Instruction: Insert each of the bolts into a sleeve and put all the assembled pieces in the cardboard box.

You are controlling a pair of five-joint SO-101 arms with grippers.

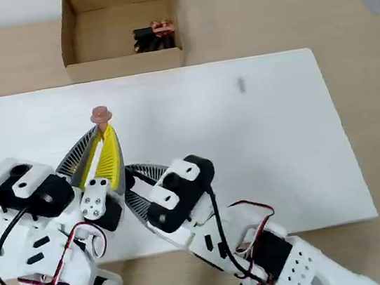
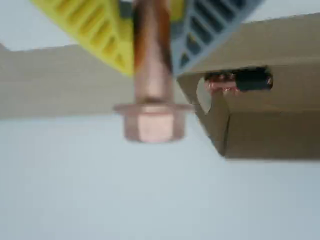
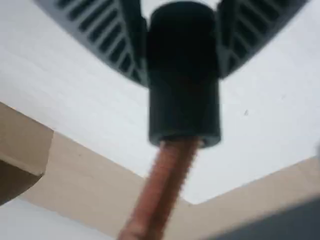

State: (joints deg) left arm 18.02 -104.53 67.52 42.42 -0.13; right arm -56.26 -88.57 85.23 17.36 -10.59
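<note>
— Right wrist view: what have you got?
— My right gripper (image 3: 182, 72) clamps a black cylindrical plastic sleeve (image 3: 184, 115), and a copper threaded shank (image 3: 167, 180) runs out of its far end. My left gripper (image 1: 102, 131) pinches a copper hex-flange bolt (image 2: 152, 100) over the white mat (image 1: 261, 146). The bolt's head points at the brown cardboard box (image 1: 122, 65), well ahead.
— Same bolt?
— Probably; I can't confirm it.

No readable text, labels, numbers or signs anywhere.
</note>
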